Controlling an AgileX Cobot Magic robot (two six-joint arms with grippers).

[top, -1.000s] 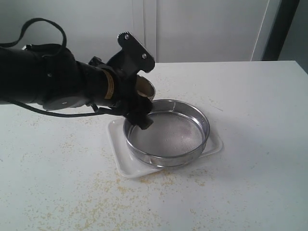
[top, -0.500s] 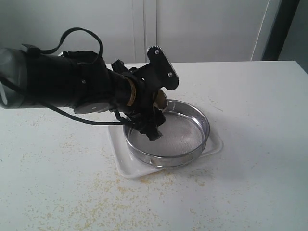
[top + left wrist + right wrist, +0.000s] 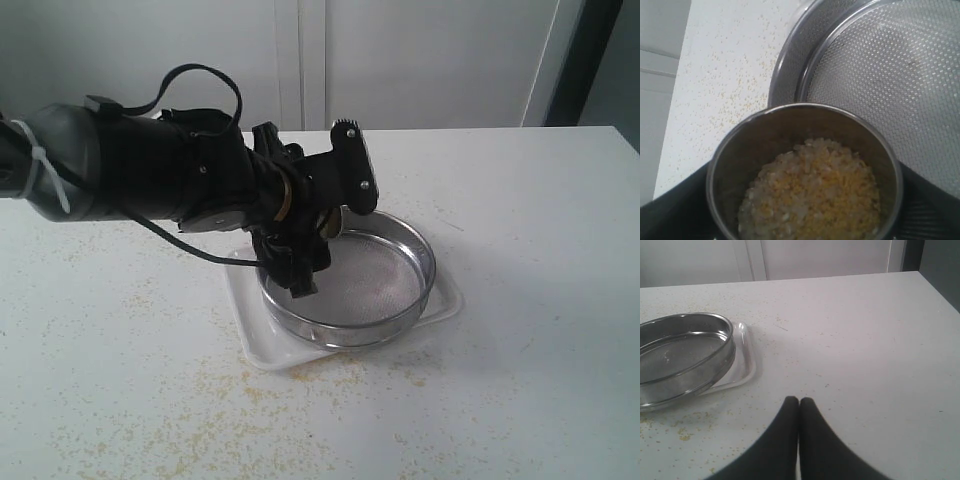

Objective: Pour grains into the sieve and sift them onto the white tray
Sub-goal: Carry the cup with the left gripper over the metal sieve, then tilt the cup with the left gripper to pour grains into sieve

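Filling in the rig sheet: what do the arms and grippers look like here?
Left arm: thick, black, glossy casing, with a black cable looping off it, a white zip tie around it and a brass-coloured ring at the wrist. Left gripper: flat black finger plate with screw heads and a toothed edge. Right gripper: two smooth black fingers tapering to rounded tips.

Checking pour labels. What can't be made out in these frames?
Exterior view: steel cup mostly hidden by the left end effector; whether grains have reached the sieve mesh: too small.
Left wrist view: end effector fingers partly cut off at the bottom corners; sieve cut off by frame edges.
Right wrist view: sieve and white tray cut off by one edge.
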